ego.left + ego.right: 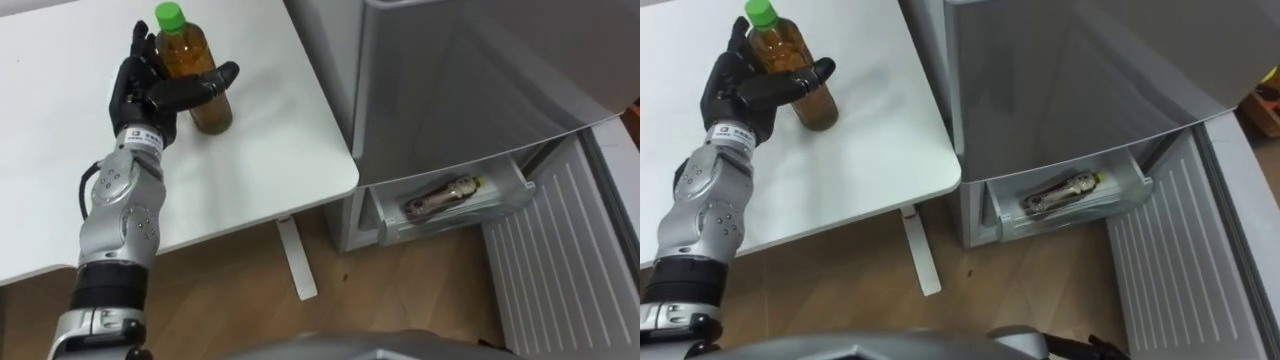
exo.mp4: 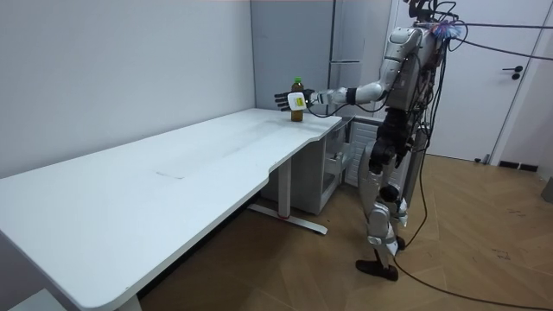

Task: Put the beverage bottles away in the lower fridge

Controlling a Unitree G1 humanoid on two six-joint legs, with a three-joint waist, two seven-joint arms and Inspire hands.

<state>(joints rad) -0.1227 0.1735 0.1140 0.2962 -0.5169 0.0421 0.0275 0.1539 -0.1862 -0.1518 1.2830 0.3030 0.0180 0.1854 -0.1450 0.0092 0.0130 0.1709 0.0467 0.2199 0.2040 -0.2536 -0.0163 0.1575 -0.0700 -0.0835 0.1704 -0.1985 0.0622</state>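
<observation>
A tea bottle with amber liquid and a green cap stands upright near the right edge of the white table. My left hand is open at the bottle. Its fingers are straight along the bottle's left side and its thumb reaches across the front, so the bottle stands between them. In the room view the left arm stretches over the table's end to the bottle. The grey fridge stands right of the table. Its lower drawer is pulled out, with another bottle lying inside.
The lower fridge door hangs open at the right, its ribbed white inside facing me. A table leg stands on the wooden floor to the left of the drawer. I stand at the table's corner beside the fridge.
</observation>
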